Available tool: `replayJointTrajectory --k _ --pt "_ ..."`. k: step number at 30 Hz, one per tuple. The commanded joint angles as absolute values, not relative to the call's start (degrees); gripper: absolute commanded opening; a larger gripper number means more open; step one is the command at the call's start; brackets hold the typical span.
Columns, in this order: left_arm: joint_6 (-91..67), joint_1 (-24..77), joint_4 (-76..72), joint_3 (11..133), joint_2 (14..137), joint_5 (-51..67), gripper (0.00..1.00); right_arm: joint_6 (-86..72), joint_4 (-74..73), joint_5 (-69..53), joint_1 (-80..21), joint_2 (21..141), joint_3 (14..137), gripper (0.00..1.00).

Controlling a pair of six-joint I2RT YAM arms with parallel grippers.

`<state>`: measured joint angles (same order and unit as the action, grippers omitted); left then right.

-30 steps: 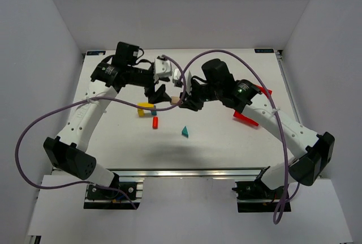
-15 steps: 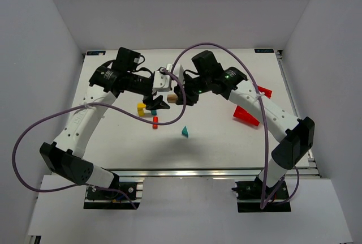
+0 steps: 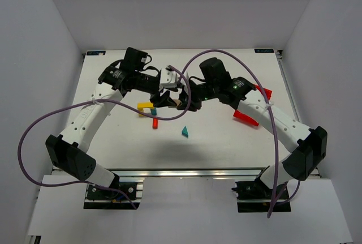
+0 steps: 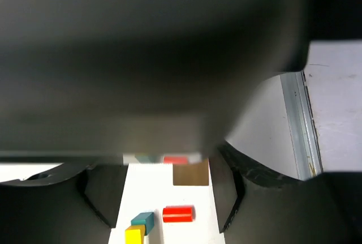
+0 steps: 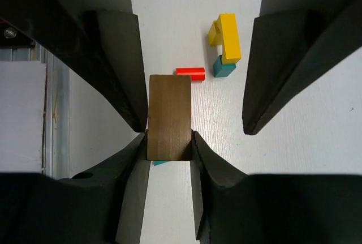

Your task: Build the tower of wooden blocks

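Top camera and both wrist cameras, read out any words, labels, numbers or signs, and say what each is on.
Readable text: none in any view.
Left bluish tag, on the table's far corner: too small to read.
Right bluish tag, on the other far corner: too small to read.

A blurred dark mass (image 4: 147,46) fills the top. Below, the left gripper (image 4: 167,196) has its fingers apart, a tan block (image 4: 190,174) between them. Farther down, a red block (image 4: 178,214), teal cube (image 4: 142,219) and yellow block (image 4: 134,235) lie on a white table (image 4: 181,234).

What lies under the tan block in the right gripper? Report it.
A teal sliver shows below the tan block; the block covers the rest, so its shape cannot be told.
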<state>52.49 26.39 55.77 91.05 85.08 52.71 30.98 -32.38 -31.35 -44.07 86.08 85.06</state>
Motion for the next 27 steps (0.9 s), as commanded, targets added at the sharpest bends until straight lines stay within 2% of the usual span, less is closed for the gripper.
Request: replayJointTrajectory --k 1,10,18,22,25,27 --pt "49.7 26.5 53.5 89.6 84.3 52.3 0.67 31.6 -25.5 -34.7 -44.6 82.4 84.0 0.09" --pt "51.1 27.3 54.1 88.6 83.2 50.8 0.64 26.8 -16.9 -28.3 -44.6 79.2 81.3 0.11" --pt "51.7 27.9 54.3 88.4 84.7 49.7 0.50 27.2 -15.1 -26.6 -44.5 75.4 78.9 0.15" --pt "52.5 28.2 55.3 88.6 85.2 48.8 0.50 27.3 -14.4 -26.5 -44.5 75.4 78.8 0.16" --pt "52.8 28.3 55.2 88.2 84.6 47.7 0.59 27.2 -13.9 -25.8 -44.4 74.6 78.1 0.16" --pt "52.7 28.3 54.7 87.6 83.9 47.1 0.60 27.3 -13.8 -25.7 -44.3 73.7 77.5 0.17"
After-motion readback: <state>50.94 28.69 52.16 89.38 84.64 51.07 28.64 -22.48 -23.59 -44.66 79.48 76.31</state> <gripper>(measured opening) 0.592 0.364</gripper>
